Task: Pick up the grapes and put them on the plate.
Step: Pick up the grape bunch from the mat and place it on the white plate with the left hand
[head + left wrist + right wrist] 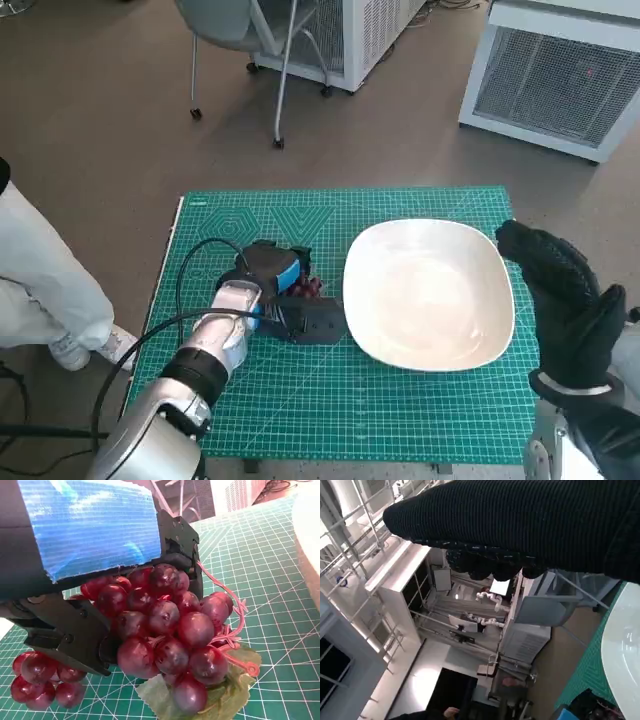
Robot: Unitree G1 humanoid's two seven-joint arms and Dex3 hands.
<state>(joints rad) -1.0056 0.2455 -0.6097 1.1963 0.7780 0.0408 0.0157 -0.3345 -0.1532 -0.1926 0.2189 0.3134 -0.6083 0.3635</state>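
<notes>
A bunch of dark red grapes (pixel 308 288) with a green leaf and pink stem lies on the green cutting mat (pixel 400 410), just left of the white plate (pixel 430 295). My left hand (pixel 272 283) covers the bunch from the left. In the left wrist view its black fingers (pixel 70 635) wrap around the grapes (pixel 170 630), and the leaf touches the mat. A few grapes hang free behind the fingers. The plate's rim (pixel 310 535) shows beside the bunch. My right hand (pixel 560 295), gloved with fingers spread, hovers at the plate's right edge, holding nothing.
A person in white clothing (pixel 40 280) with a pale shoe (pixel 70 352) stands left of the table. A wheeled chair (pixel 250 40) and white cabinets (pixel 560 75) are beyond the far edge. A black cable (pixel 185 290) loops over my left forearm.
</notes>
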